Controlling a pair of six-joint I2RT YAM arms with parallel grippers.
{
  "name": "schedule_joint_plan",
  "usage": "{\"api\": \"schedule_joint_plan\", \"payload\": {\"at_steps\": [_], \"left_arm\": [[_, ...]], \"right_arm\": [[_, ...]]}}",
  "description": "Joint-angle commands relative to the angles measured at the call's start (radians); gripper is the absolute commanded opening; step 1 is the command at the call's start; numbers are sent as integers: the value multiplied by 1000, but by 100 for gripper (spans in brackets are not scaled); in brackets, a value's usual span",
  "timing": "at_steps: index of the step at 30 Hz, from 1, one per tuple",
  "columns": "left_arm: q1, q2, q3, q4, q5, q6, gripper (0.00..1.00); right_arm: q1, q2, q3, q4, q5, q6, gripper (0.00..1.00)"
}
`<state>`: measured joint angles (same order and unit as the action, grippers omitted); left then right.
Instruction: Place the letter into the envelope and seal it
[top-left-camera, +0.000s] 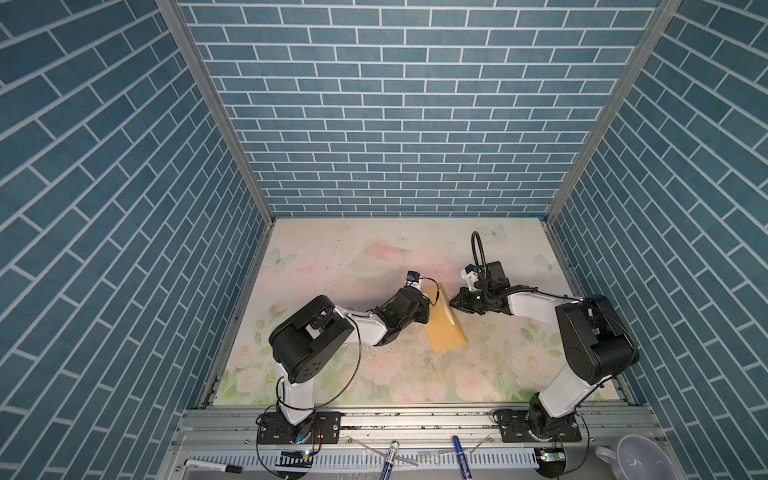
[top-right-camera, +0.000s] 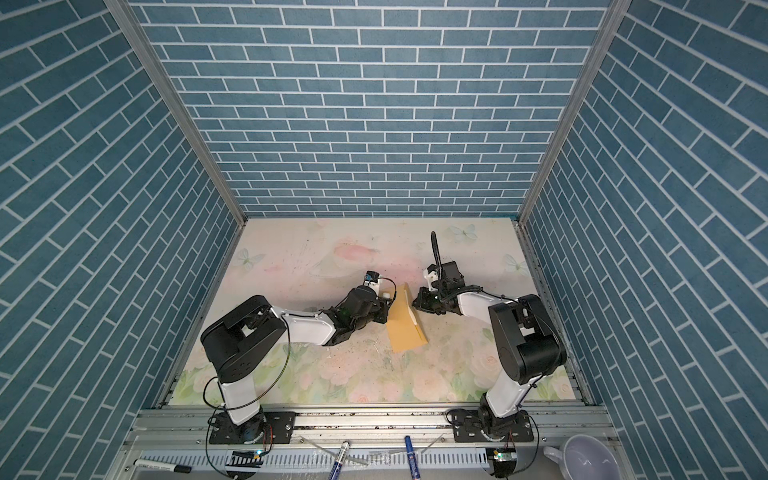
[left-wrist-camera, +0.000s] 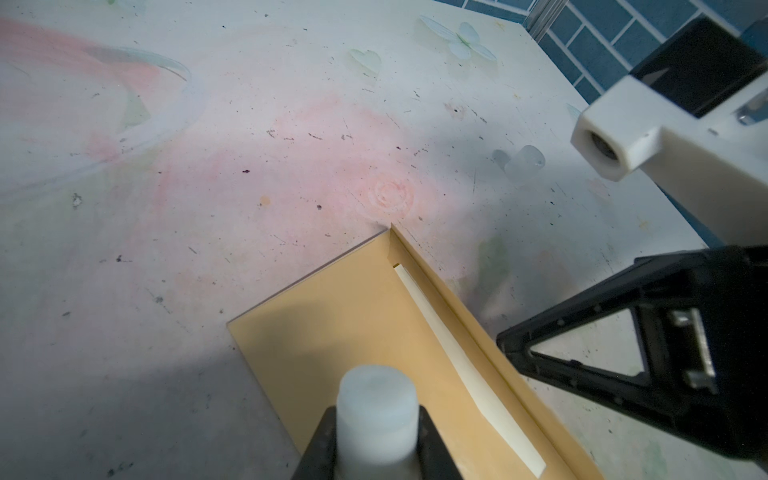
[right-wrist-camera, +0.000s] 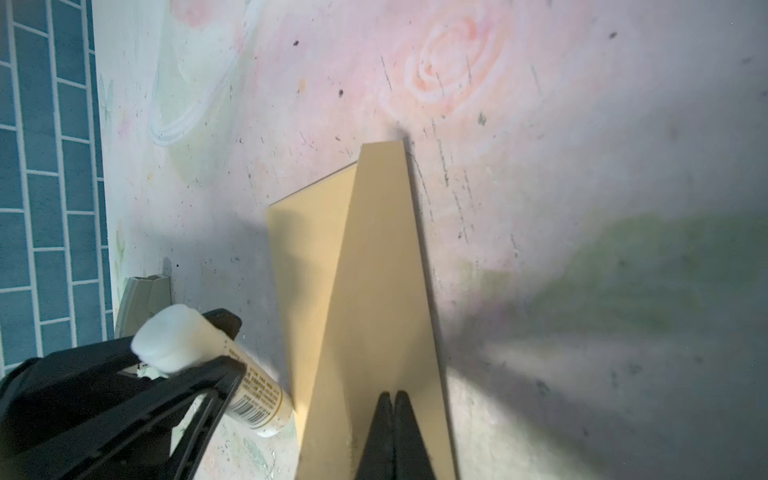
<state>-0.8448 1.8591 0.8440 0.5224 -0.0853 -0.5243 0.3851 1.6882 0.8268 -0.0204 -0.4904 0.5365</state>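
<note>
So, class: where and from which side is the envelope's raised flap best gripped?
Probably the middle of its long free edge, from the right: the flap stands up off the envelope, its edge exposed there, and the glue stick occupies the left side.

Blue brick-pattern walls (top-left-camera: 415, 104) on three sides, aluminium corner posts (top-left-camera: 218, 112). Scuffed floral tabletop (top-left-camera: 332, 257), printed butterflies (top-left-camera: 279, 259); patchy shadows.
</note>
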Motion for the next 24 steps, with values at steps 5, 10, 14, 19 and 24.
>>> {"api": "schedule_joint_plan", "payload": {"at_steps": [5, 10, 14, 19, 24], "left_arm": [[-4, 26, -4, -24, -5, 1, 0], [-4, 26, -3, -20, -5, 1, 0], [-3, 29, -1, -20, -7, 1, 0], [-4, 37, 1, -13, -6, -2, 0], [-4, 44, 6, -7, -6, -5, 0]], "right_arm": [[27, 41, -14, 20, -16, 34, 0], [38, 70, -15, 20, -13, 25, 0], [46, 90, -17, 20, -8, 20, 0], [62, 108, -18, 17, 4, 15, 0], [82, 124, -17, 13, 10, 11, 0]]}}
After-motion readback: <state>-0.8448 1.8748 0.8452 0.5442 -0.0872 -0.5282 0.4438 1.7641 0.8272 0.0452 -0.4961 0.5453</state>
